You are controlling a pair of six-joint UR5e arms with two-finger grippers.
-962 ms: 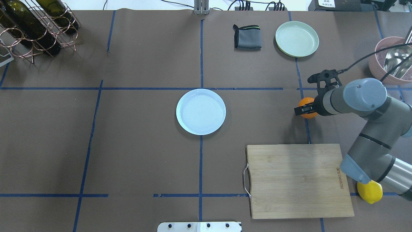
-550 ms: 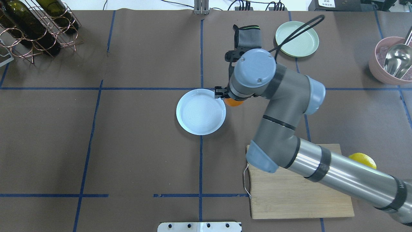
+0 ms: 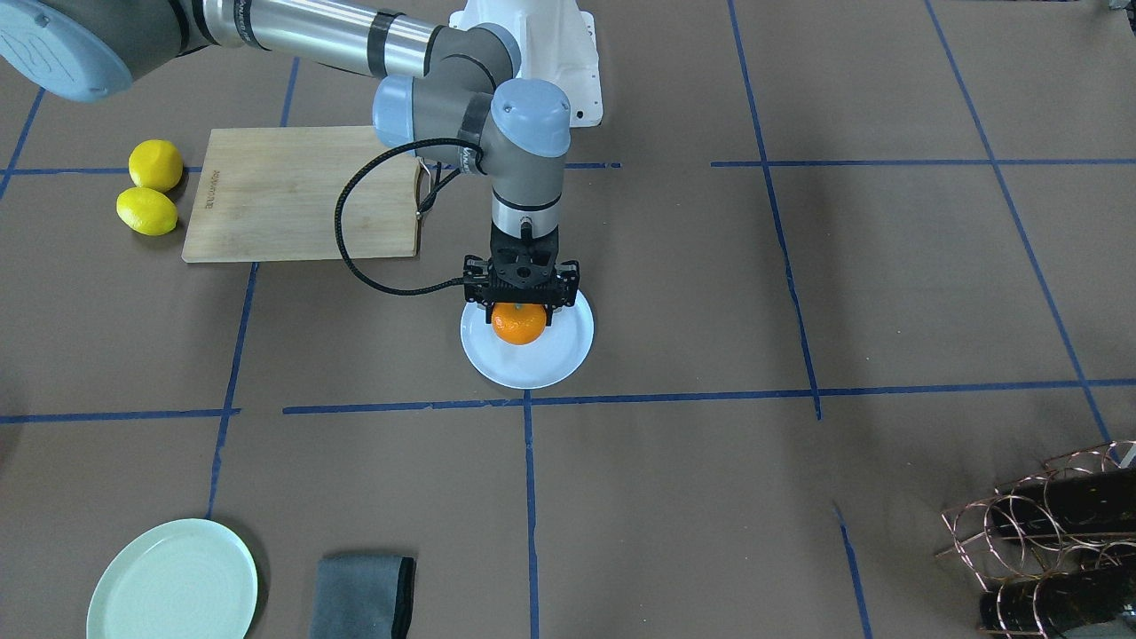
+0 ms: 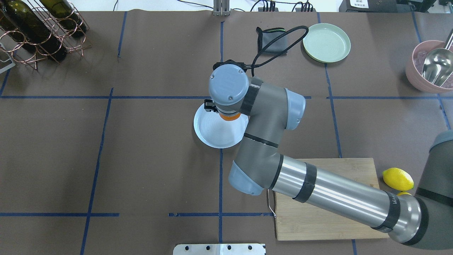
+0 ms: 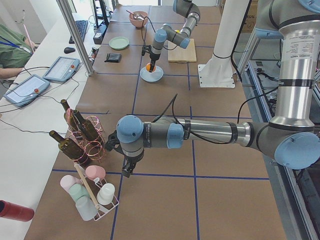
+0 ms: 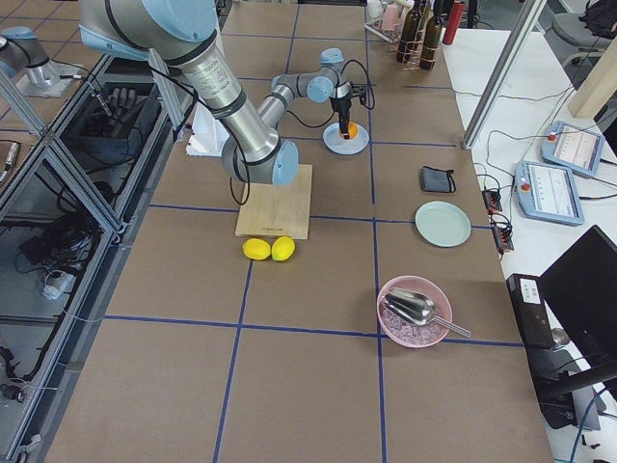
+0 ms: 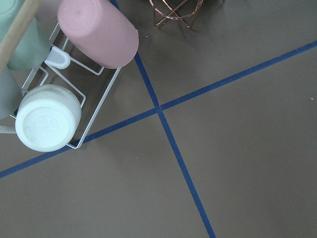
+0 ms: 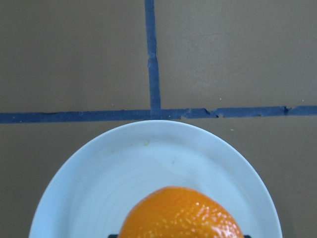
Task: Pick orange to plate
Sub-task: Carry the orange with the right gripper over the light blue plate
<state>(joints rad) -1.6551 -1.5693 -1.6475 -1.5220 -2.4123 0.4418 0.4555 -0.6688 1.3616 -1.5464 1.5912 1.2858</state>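
Observation:
The orange point(image 3: 519, 325) is over the middle of the white plate point(image 3: 532, 368), and I cannot tell if it touches the plate. My right gripper point(image 3: 520, 312) points straight down, shut on the orange from both sides. In the overhead view the wrist hides all but a sliver of the orange point(image 4: 230, 118) above the plate point(image 4: 208, 134). The right wrist view shows the orange point(image 8: 181, 213) close at the bottom, with the plate point(image 8: 99, 188) under it. My left gripper point(image 5: 127, 170) hangs far off near the cup rack; I cannot tell whether it is open or shut.
A wooden cutting board point(image 4: 329, 198) lies under the right arm, with two lemons point(image 3: 155, 164) beside it. A pale green plate point(image 4: 326, 42) and grey cloth point(image 4: 272, 42) sit at the far side. Also here: a pink bowl point(image 4: 430, 65), a wine rack point(image 4: 39, 28) and a cup rack point(image 7: 59, 99).
My right arm has carried the orange from the table's right side leftward to a spot over the white plate. The plate has stayed put.

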